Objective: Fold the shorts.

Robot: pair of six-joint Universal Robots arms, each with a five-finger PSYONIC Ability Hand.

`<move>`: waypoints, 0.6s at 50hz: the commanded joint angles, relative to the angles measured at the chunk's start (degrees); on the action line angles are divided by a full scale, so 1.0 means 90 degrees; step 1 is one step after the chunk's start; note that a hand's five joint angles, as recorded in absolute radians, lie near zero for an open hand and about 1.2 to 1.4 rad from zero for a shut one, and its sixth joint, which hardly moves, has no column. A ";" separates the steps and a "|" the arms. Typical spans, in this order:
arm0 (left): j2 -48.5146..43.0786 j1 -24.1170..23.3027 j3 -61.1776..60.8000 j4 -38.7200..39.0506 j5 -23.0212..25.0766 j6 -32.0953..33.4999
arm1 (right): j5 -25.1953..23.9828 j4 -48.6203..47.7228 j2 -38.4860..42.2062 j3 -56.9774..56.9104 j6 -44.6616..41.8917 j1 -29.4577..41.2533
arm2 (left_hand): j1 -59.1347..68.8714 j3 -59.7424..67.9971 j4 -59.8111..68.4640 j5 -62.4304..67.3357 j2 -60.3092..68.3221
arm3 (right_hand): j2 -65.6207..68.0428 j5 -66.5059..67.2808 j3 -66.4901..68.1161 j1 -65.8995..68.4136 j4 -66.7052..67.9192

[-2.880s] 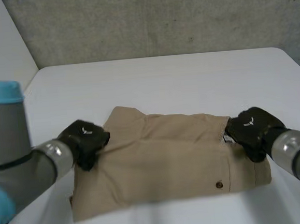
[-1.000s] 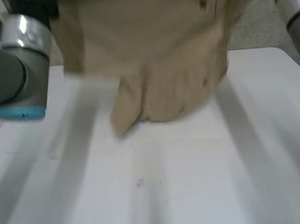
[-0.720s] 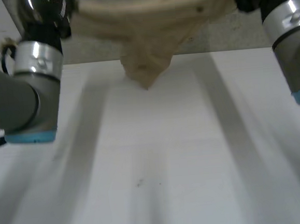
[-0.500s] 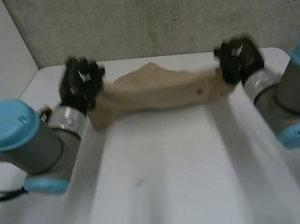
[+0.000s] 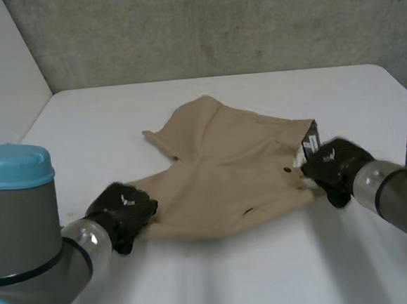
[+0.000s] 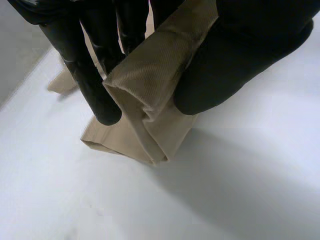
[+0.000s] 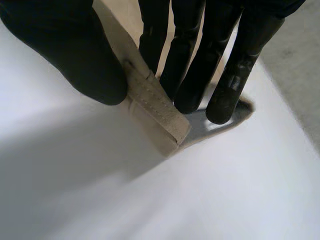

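The tan shorts point(image 5: 226, 171) lie spread and rumpled on the white table point(image 5: 220, 277), one leg reaching toward the far side. My left hand point(image 5: 122, 211) pinches the near left corner of the cloth; in the left wrist view its thumb point(image 6: 235, 55) presses a folded edge of the shorts point(image 6: 145, 95) against the fingers. My right hand point(image 5: 335, 170) is shut on the waistband at the right edge. In the right wrist view the waistband point(image 7: 157, 117) sits pinched between thumb point(image 7: 75, 55) and fingers, low over the table.
A grey concrete wall point(image 5: 214, 24) stands behind the table's far edge. A white wall panel point(image 5: 0, 76) rises at the far left. Bare tabletop lies in front of the shorts and on the far side.
Both hands swung the shorts up off the table and out to the far side, then brought them back down toward me. The cloth now lies spread on the table, still held at both ends.
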 commanded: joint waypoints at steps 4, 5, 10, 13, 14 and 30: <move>0.0745 -0.0516 -0.0877 -0.2027 0.0399 -0.0459 | 0.0159 0.1785 -0.0750 0.1379 -0.1490 -0.0346 | 0.1578 0.1291 0.1260 0.1328 0.1251 | 0.1409 0.1536 0.1361 0.2634 0.1301; 0.0910 -0.0622 -0.0935 -0.2241 0.0525 -0.0566 | 0.0120 0.1843 -0.0935 0.1496 -0.1558 -0.0395 | 0.1578 0.1291 0.1260 0.1328 0.1251 | 0.1409 0.1536 0.1361 0.2634 0.1301; 0.1311 -0.0682 -0.0770 -0.2692 0.0673 -0.0577 | 0.0100 0.1844 -0.1278 0.1585 -0.1588 -0.0580 | 0.1578 0.1291 0.1260 0.1328 0.1251 | 0.1409 0.1536 0.1361 0.2634 0.1301; 0.1293 -0.0566 -0.0440 -0.2556 0.0663 -0.0431 | 0.0061 0.1824 -0.1288 0.1508 -0.1588 -0.0727 | 0.1578 0.1291 0.1260 0.1328 0.1251 | 0.1409 0.1536 0.1361 0.2634 0.1301; 0.1273 -0.0507 -0.0351 -0.2507 0.0663 -0.0382 | 0.0032 0.1824 -0.1288 0.1488 -0.1588 -0.0737 | 0.1578 0.1291 0.1260 0.1328 0.1251 | 0.1409 0.1536 0.1361 0.2634 0.1301; -0.1538 0.0148 0.2286 0.0275 0.0351 0.0312 | -0.0125 -0.0226 -0.0283 0.0151 0.0198 -0.0639 | 0.1578 0.1291 0.1260 0.1328 0.1251 | 0.1409 0.1536 0.1361 0.2634 0.1301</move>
